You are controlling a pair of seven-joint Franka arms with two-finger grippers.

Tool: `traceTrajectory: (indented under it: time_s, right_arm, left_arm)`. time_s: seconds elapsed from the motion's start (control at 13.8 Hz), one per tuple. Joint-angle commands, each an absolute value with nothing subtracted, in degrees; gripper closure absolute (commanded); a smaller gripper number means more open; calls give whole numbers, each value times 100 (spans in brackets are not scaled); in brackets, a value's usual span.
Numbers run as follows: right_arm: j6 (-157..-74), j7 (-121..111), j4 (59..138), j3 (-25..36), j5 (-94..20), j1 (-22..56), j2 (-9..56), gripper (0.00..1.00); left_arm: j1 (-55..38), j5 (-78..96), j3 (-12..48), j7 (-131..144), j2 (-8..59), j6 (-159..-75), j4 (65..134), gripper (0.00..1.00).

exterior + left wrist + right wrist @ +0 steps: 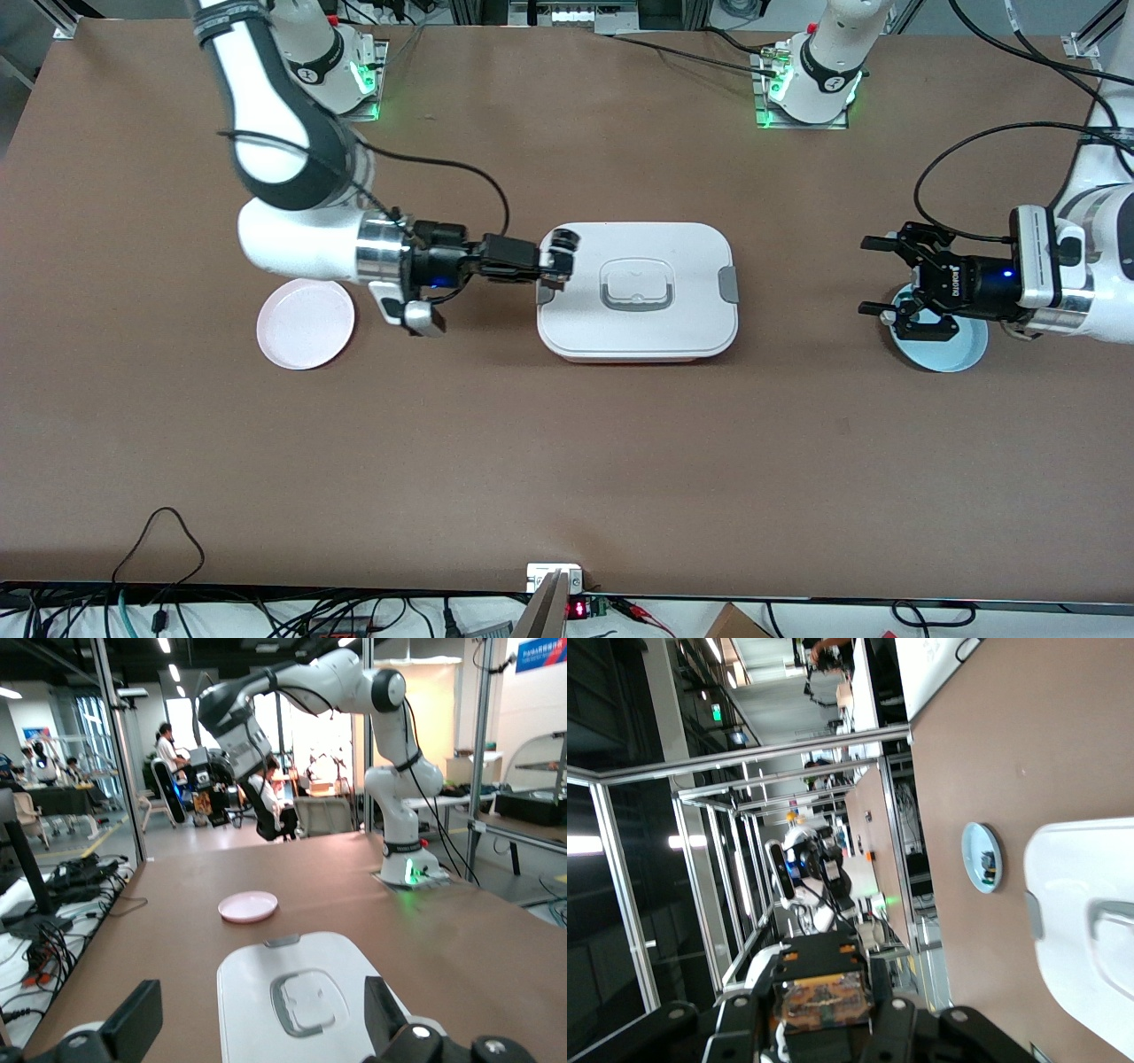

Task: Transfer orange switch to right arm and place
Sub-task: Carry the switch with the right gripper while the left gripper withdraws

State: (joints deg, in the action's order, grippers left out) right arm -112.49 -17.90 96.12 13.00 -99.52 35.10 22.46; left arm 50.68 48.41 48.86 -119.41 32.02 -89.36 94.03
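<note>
- Two white arms reach over a matte brown table (567, 443) in the front view. The right gripper (558, 259) hangs above the edge of a rounded white box lid (638, 288) with a grey recessed handle, its slim black fingers pinched on the orange switch (562, 241), which shows here mainly as a small dark cap.
- A smooth, round pink plate (306, 323) lies toward the right arm's end of the table. The left gripper (886, 276), a black claw of linked bars, hovers with its fingers spread apart above a pale blue plate (952, 350).
- The left wrist view shows two blunt black fingertips (133, 1019) wide apart with nothing between them, the glossy lid (306, 997), the pink plate (248, 905) and the right arm (354, 687).
- The right wrist view shows the switch (822, 1003) as an amber block clamped between the black fingers, the lid (1081, 921), and the blue plate (980, 858) seen at a slant.
</note>
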Motion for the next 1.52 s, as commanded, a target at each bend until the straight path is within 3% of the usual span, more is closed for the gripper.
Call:
traceTrajectory:
  time_s: [0.0, 0.22, 0.51, 0.58, 0.8, 0.94, 1.23, 1.45]
  right_arm:
    - [-10418, -1925, 9914, 1230, -9415, 2841, 2004, 100]
    - [-9897, -1986, 9905, 1230, -8625, 2322, 2004, 100]
    - [-9554, -2259, 9914, 1230, -7236, 1960, 1978, 100]
    - [-9519, -2259, 9914, 1230, -6842, 1908, 1969, 100]
    - [-9527, -2355, 9914, 1230, -5524, 1785, 1925, 100]
    - [-9562, -2705, 9923, 1230, -4890, 1714, 1934, 100]
    - [-9930, -3557, 9923, 1230, -3238, 1714, 1960, 100]
    - [-10326, -4269, 9993, 1230, -2403, 1731, 1986, 100]
  left_arm:
    - [4800, 3749, 4931, -11427, 3260, -8772, 8721, 0]
    - [4195, 3261, 4600, -11312, 3191, -8771, 8420, 0]
    - [2114, 3340, 1800, -11172, 2278, -8911, 8464, 0]
    - [1770, 3331, 1349, -10945, 2111, -9182, 8490, 0]
    - [1433, 3261, 1028, -9664, 1199, -10883, 9181, 0]
    - [1267, 3261, 767, -8872, 740, -11573, 9648, 0]
    - [625, 2613, -43, -7984, -50, -12041, 10141, 0]
    - [589, 2259, -289, -6036, -263, -11499, 10222, 0]
